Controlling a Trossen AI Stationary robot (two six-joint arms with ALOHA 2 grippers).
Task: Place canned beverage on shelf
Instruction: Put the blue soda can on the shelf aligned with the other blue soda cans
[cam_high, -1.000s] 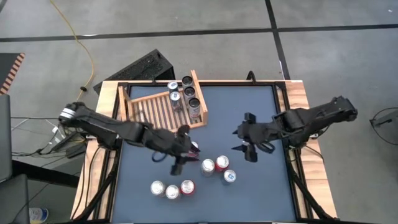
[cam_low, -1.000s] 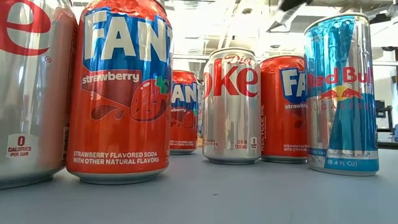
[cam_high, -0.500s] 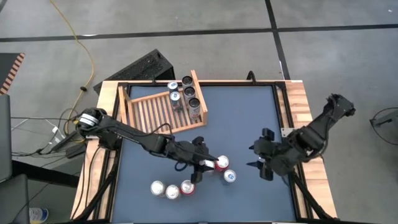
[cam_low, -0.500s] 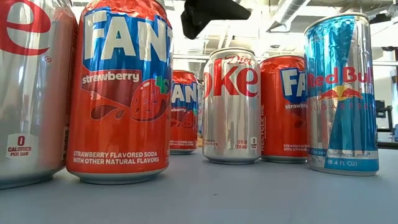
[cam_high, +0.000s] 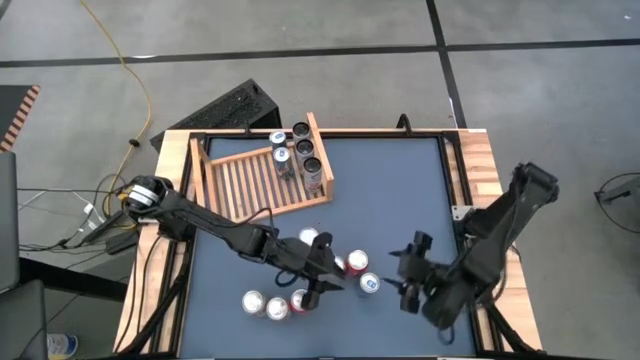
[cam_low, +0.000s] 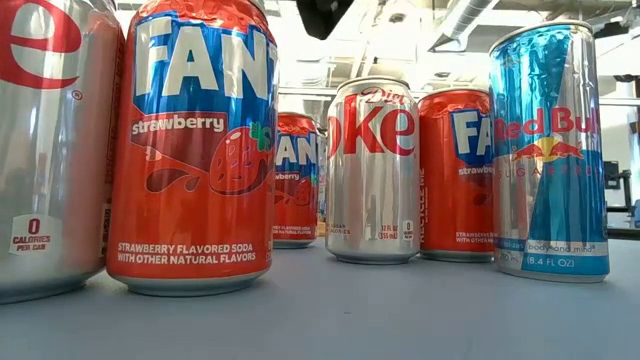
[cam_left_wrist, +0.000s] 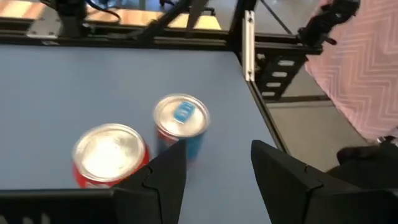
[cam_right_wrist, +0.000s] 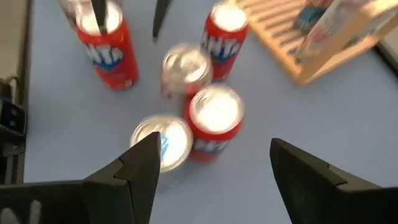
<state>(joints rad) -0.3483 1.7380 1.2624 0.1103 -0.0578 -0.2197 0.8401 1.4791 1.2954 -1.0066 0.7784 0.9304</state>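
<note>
Overhead fig.: your landmark is the shelf (cam_high: 262, 176), a light-wood slatted rack in the far-left corner of the table (cam_high: 400, 190). Its long axis runs roughly left-right, tilted a little, slats running front-to-back. Three cans (cam_high: 297, 150) stand upright in a row against its right side board.

Loose cans, all upright w/ tops up, sit well apart from the shelf, toward the near edge. A silver can (cam_high: 309, 238) and a red can (cam_high: 357, 263) lie nearest it; a blue-top can (cam_high: 369, 284) is just beyond those. Three more cans (cam_high: 273, 305) stand in a row nearest the front.

Your left gripper (cam_high: 318, 287) hangs over this cluster, between the red can and the front row. Fingers (cam_left_wrist: 283, 177) are parted, nothing between them; wrist view shows the blue-top can (cam_left_wrist: 181, 118) and a red can (cam_left_wrist: 109, 151) just ahead.

Your right gripper (cam_high: 407, 283) is at the near right, beside the blue-top can, not touching. Fingers (cam_right_wrist: 137, 171) are spread wide, empty.

Low view: the cans' long axes are vertical, labels facing the camera.
</note>
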